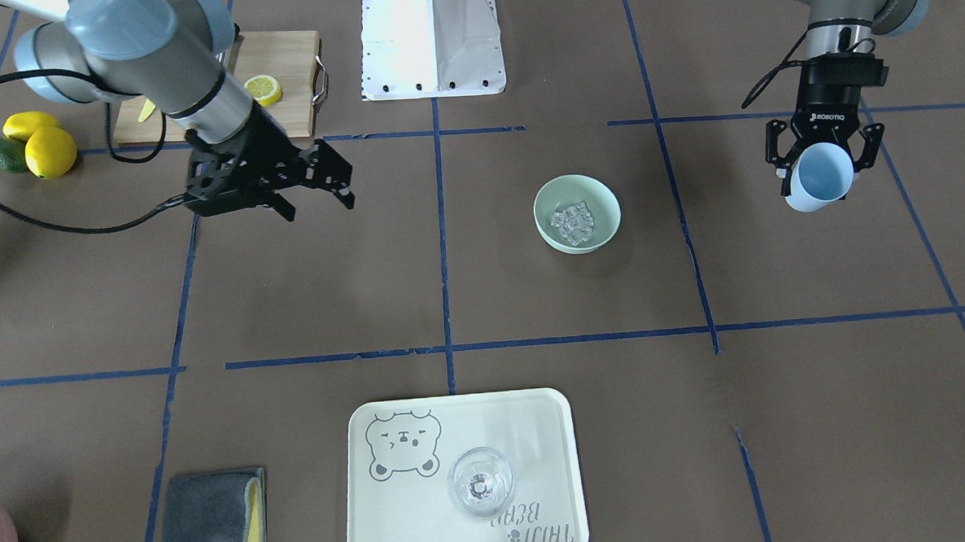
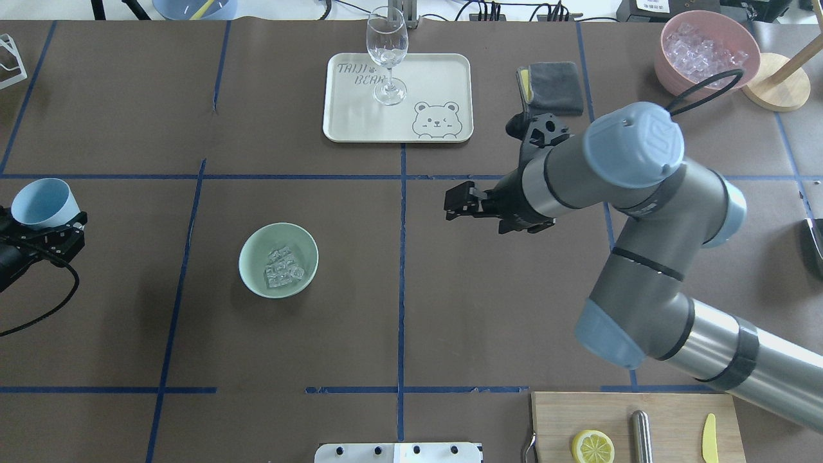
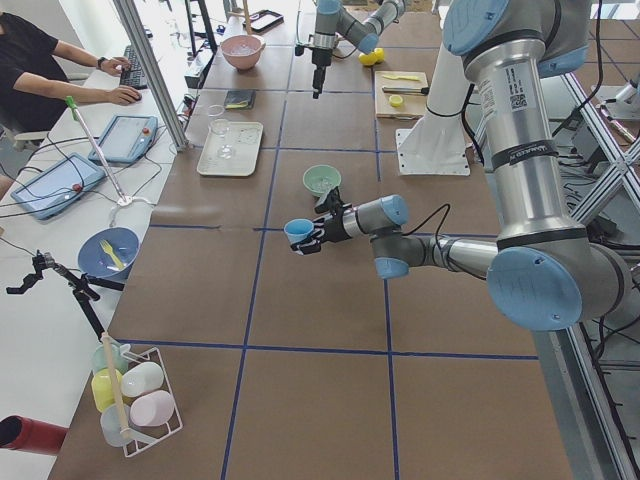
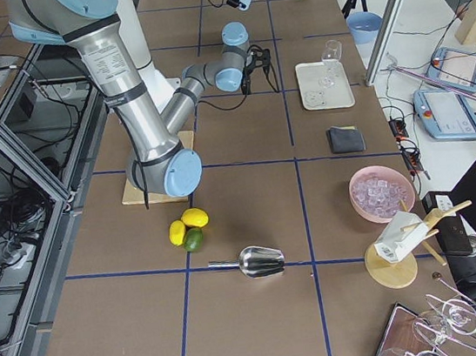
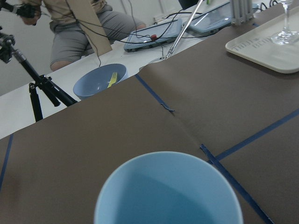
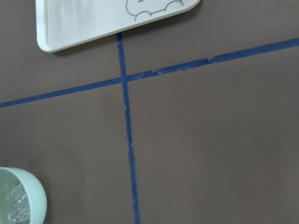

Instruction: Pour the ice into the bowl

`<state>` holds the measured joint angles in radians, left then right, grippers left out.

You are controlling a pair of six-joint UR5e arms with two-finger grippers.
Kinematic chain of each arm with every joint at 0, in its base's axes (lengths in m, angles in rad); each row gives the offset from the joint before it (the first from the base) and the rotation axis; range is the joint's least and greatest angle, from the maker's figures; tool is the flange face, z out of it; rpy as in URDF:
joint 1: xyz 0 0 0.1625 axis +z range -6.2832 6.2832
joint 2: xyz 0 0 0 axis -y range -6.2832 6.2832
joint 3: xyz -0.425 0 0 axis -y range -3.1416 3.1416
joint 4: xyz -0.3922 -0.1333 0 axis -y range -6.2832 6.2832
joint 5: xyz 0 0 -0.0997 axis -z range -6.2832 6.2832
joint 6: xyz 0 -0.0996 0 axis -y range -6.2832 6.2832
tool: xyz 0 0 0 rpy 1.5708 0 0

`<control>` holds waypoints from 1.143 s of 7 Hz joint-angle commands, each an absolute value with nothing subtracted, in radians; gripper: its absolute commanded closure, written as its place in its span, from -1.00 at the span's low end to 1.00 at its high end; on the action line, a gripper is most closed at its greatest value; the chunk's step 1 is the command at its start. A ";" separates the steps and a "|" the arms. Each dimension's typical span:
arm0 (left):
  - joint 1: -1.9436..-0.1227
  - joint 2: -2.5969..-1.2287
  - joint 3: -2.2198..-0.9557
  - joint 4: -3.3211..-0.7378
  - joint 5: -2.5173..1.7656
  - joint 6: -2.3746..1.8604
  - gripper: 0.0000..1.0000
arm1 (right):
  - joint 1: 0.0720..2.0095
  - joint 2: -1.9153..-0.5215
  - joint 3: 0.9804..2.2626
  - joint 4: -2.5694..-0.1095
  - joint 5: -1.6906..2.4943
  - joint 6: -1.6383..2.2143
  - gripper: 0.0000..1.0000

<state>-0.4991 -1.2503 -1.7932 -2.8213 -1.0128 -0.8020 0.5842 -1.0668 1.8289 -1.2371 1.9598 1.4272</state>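
Here we have the ice (image 1: 571, 221), a small heap of clear cubes, lying in the bottom of the green bowl (image 1: 548, 234); the bowl stands upright on the brown table (image 1: 782, 421), on the robot's left of the middle tape line; the left claw (image 1: 820, 171) hangs above the table out to the side, well apart from the bowl, its fingers clamped around the blue cup (image 2: 40, 202); we see the cup held roughly upright, its mouth turned up, and the left wrist view shows plain blue inside it; across the table the right claw (image 1: 317, 205) hovers with its fingers spread wide and gripping nothing, also well apart from the bowl; on the far side a wine glass (image 1: 480, 483) stands on the bear tray (image 1: 538, 415), a folded grey cloth (image 1: 208, 519) near it; back by the robot a lemon half (image 1: 263, 89) sits on the wooden board (image 1: 286, 51).
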 commanded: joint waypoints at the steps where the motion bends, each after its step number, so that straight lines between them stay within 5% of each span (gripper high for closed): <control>1: -0.495 -1.264 -1.757 -2.851 -0.950 -0.914 1.00 | 0.482 -0.862 1.682 -1.307 1.861 1.503 -1.00; 3: -0.495 -1.287 -1.743 -2.852 -0.940 -0.994 1.00 | 0.419 -0.674 1.455 -1.302 1.760 1.525 -1.00; 7: -0.492 -1.310 -1.688 -2.853 -0.882 -1.078 1.00 | 0.350 -0.551 1.261 -1.299 1.686 1.523 -0.97; 8: -0.489 -1.343 -1.646 -2.853 -0.876 -1.138 1.00 | 0.344 -0.551 1.256 -1.299 1.686 1.526 -0.58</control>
<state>-0.4920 -1.3131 -1.6859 -2.8531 -0.8825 -1.0841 0.3558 -0.5624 1.2774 -1.2991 1.6937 1.5237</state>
